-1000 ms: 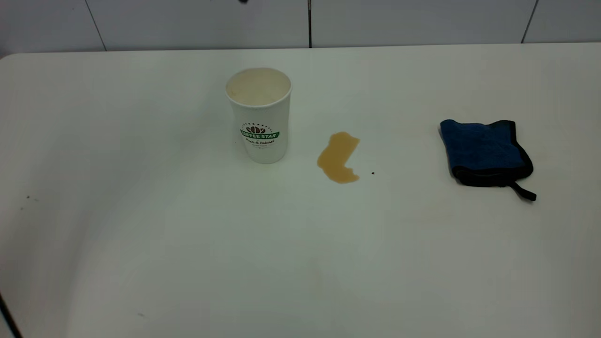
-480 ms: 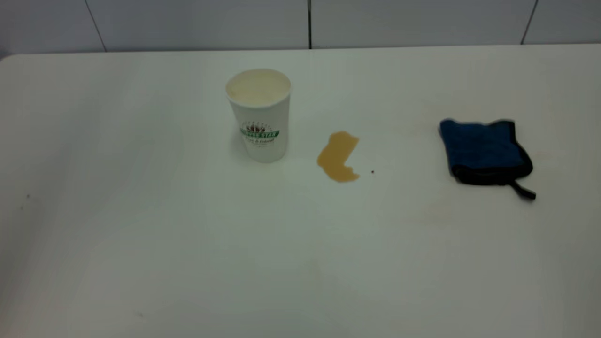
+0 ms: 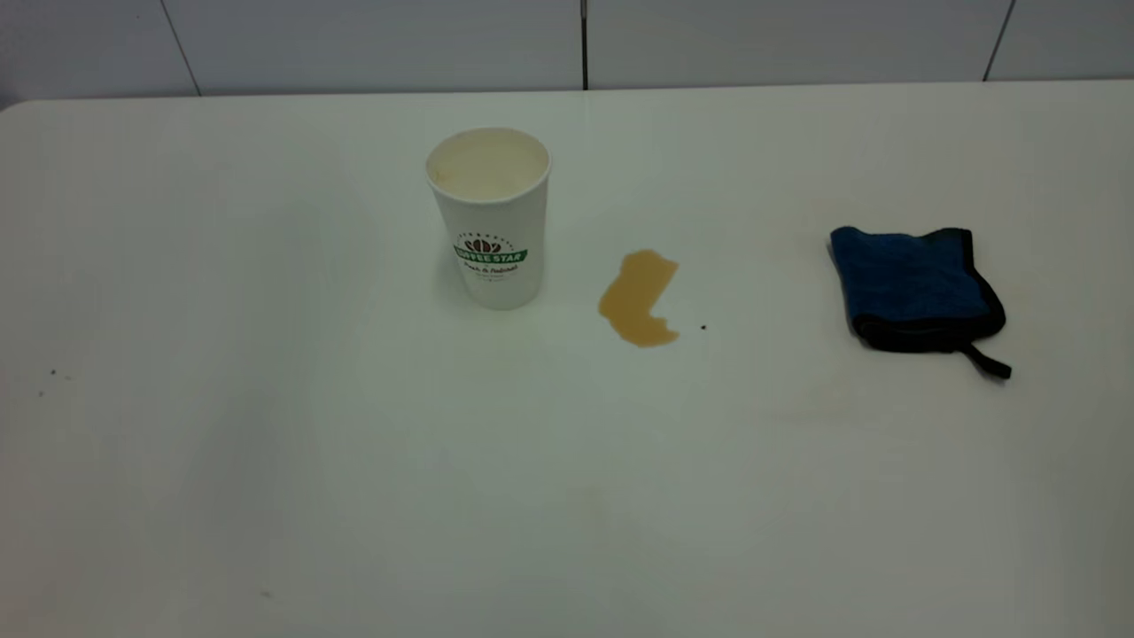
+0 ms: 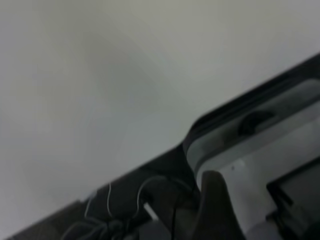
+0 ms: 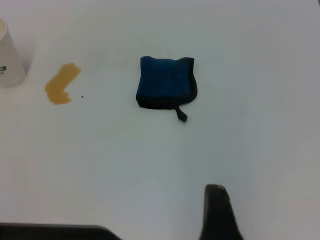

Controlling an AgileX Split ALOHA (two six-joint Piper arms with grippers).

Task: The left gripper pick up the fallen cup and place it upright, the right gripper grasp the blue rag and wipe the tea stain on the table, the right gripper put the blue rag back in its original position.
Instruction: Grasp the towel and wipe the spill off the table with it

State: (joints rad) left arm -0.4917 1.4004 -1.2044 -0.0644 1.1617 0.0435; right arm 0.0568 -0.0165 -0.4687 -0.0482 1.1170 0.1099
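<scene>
Cup [image 3: 489,217] standing upright on desk [image 3: 266,461]; first step done. Tea stain [image 3: 638,297] lying unwiped just beside cup. Blue rag [image 3: 917,288] sitting untouched, well apart. Both end effectors' opening: cannot tell.

cup [image 5: 9,57] cut by frame edge

White, green-logoed cup [image 3: 490,217], amber tea stain [image 3: 638,297], black-edged dark blue rag [image 3: 917,288].

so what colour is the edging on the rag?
Black, around the blue rag; the exterior view shows it best.
</scene>
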